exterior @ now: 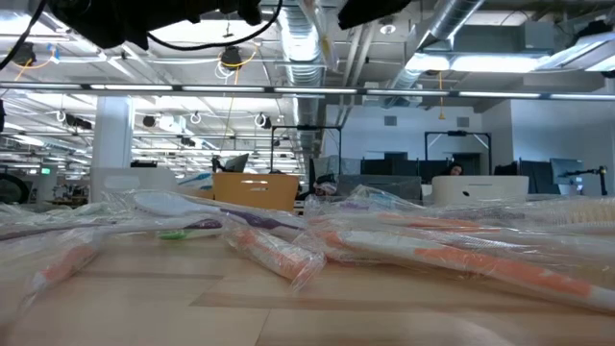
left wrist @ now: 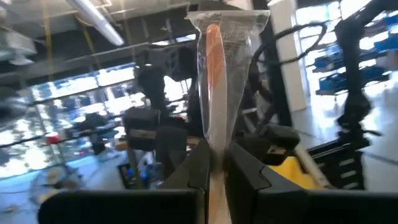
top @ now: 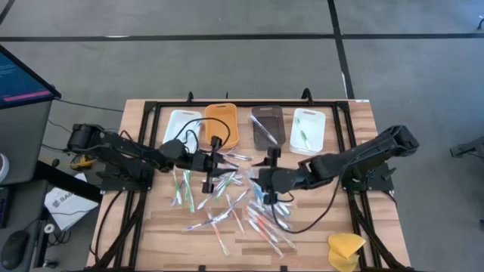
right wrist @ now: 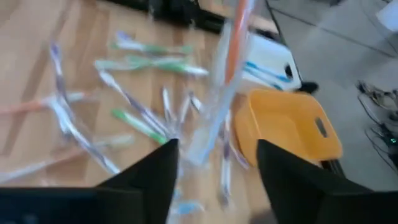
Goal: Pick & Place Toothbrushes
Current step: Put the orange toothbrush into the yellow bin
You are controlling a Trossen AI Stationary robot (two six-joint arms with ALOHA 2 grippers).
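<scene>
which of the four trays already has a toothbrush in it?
The white tray at the right end of the row: a green toothbrush lies inside. The grey tray and the left white tray hold toothbrushes too; the orange one looks empty.

Open-plan lab office, exposed ceiling ducts (exterior: 317, 38), monitors (exterior: 404, 163)

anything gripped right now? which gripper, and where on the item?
Left gripper is shut on an orange wrapped toothbrush, pinched at its lower end, the rest standing up beyond the fingers. Right gripper is open, holding nothing.

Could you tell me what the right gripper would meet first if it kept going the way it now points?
Most likely the wrapped orange toothbrush hanging just ahead of the open right gripper. Beyond it lie the scattered toothbrushes and the orange tray, though depth is hard to judge.
</scene>
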